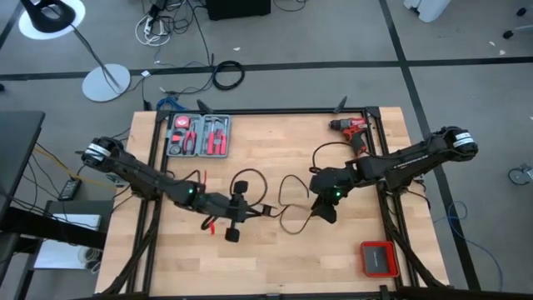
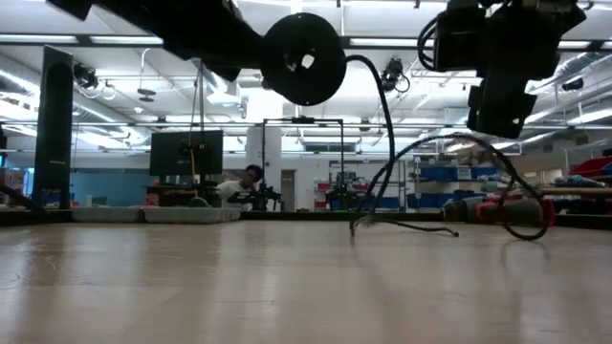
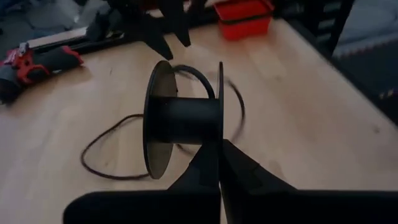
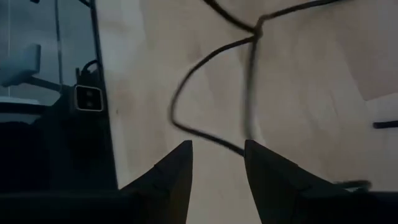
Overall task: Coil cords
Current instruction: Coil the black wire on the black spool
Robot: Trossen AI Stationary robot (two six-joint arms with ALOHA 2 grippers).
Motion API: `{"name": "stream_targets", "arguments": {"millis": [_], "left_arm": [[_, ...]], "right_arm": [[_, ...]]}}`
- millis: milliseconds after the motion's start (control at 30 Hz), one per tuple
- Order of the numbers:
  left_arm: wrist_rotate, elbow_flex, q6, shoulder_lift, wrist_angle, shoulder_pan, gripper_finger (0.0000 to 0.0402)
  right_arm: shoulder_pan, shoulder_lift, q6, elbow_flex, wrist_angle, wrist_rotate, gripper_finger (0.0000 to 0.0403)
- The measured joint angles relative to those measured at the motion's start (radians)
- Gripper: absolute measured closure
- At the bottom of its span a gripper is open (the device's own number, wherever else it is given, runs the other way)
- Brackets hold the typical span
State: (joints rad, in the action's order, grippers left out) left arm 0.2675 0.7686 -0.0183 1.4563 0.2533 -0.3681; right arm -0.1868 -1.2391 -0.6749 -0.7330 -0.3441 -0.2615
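A thin black cord (image 1: 291, 200) lies in loose loops on the wooden table, between my two grippers. One end of it runs up to a black spool (image 3: 183, 118). My left gripper (image 1: 237, 210) is shut on that spool and holds it above the table in the low view (image 2: 304, 59). My right gripper (image 4: 217, 163) is open. It hangs over the cord's right-hand loops (image 4: 205, 93), and a strand passes under the gap between its fingers. In the low view the cord (image 2: 421, 153) arches up off the table below that gripper (image 2: 502, 96). My left gripper pinches the rim of one spool flange (image 3: 219, 127) between its two shut fingers. The spool is lifted clear of the table with its axle level, and the cord hangs slack from it. My right gripper: I cannot tell whether its fingers touch the cord strand (image 4: 233, 146).
A red drill (image 1: 354, 132) lies at the far right, near the cord's far end. An open tool case (image 1: 198, 136) stands at the far left and a red box (image 1: 379, 258) at the near right. Black frame rails (image 1: 391, 208) run along the table's sides.
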Motion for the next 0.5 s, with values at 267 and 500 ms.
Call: {"name": "stream_targets", "arguments": {"millis": [267, 500], "left_arm": [[0.030, -0.067, 0.138, 0.000, 0.124, 0.011, 0.0401], [0.106, -0.066, 0.153, 0.000, 0.149, 0.048, 0.0401]], "right_arm": [[-0.107, 0.000, -0.011, 0.000, 0.098, 0.035, 0.0259], [-0.181, -0.002, 0.161, 0.000, 0.220, 0.424, 0.0259]]}}
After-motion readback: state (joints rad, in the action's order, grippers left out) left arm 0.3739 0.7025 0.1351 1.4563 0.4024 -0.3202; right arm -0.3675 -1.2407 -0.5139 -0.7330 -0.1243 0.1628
